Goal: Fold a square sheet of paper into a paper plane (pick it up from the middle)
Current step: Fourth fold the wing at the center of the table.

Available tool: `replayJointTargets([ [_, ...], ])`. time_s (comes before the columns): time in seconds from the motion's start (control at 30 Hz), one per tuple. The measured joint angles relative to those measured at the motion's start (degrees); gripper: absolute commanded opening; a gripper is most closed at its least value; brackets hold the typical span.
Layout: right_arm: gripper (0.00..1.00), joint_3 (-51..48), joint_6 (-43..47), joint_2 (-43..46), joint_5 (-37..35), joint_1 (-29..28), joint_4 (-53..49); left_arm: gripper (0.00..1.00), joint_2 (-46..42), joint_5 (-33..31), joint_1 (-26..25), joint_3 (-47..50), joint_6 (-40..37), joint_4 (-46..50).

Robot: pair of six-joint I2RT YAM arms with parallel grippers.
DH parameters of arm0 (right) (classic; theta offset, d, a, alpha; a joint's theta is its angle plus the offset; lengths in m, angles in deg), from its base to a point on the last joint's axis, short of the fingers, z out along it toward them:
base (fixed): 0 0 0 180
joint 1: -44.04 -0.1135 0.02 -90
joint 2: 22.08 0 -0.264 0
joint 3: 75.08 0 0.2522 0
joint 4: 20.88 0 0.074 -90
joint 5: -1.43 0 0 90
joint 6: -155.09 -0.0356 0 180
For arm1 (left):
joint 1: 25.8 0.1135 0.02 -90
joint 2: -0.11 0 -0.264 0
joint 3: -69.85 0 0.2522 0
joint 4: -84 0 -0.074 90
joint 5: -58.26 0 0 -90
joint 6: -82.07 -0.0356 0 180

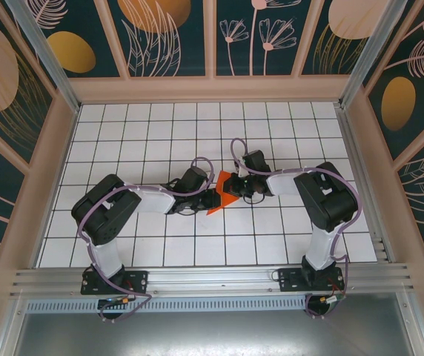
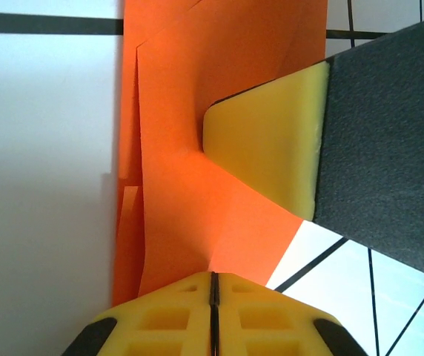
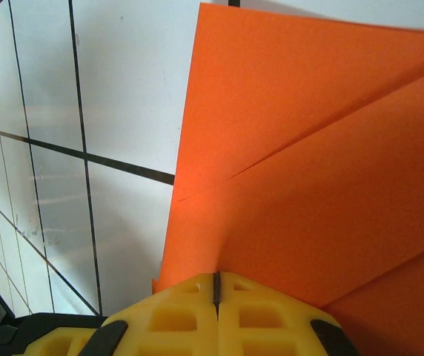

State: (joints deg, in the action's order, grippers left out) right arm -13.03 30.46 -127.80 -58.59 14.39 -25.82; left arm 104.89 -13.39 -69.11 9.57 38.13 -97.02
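The orange-red sheet of paper (image 1: 224, 194) lies folded into a creased, pointed shape at the middle of the table, between the two arms. My left gripper (image 1: 211, 198) meets it from the left and my right gripper (image 1: 236, 190) from the right. In the left wrist view the yellow pads of the left gripper (image 2: 213, 276) are pressed together on the paper's (image 2: 190, 126) edge, with layered folds running away from them. The right gripper's yellow pad (image 2: 271, 144) rests on the same paper there. The right gripper (image 3: 216, 276) is also shut on the paper (image 3: 323, 170), beside a diagonal crease.
The white grid-tiled table (image 1: 160, 126) is ringed by a wooden frame and patterned walls (image 1: 171, 33). A metal rail (image 1: 212, 278) runs along the near edge by the arm bases. Cables loop over both arms.
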Motion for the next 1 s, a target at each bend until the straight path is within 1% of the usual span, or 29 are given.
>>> replayJointTargets([
  [0.2, 0.00, 0.09, 0.00, 0.00, -0.02, 0.00, -0.22, 0.06, -0.94, -0.35, 0.00, 1.64, -1.05, -1.07],
  [0.3, 0.00, 0.11, 0.00, 0.00, -0.04, 0.00, -0.22, 0.03, -1.68, -0.31, 0.00, 2.58, -2.58, -1.11],
  [0.47, 0.00, 0.11, 0.00, 0.00, -0.04, 0.00, -0.22, 0.01, -3.32, -0.22, 0.02, 4.50, -5.62, -1.03],
  [0.73, 0.00, 0.44, 0.02, -0.22, 0.02, 0.00, -0.48, 0.01, -7.13, -0.22, 0.09, 8.87, -8.17, -0.98],
  [1.0, 0.00, 0.59, 0.20, -0.24, 0.02, -0.04, -0.81, 0.00, -12.41, 0.00, 0.11, 11.91, -9.31, 4.70],
])
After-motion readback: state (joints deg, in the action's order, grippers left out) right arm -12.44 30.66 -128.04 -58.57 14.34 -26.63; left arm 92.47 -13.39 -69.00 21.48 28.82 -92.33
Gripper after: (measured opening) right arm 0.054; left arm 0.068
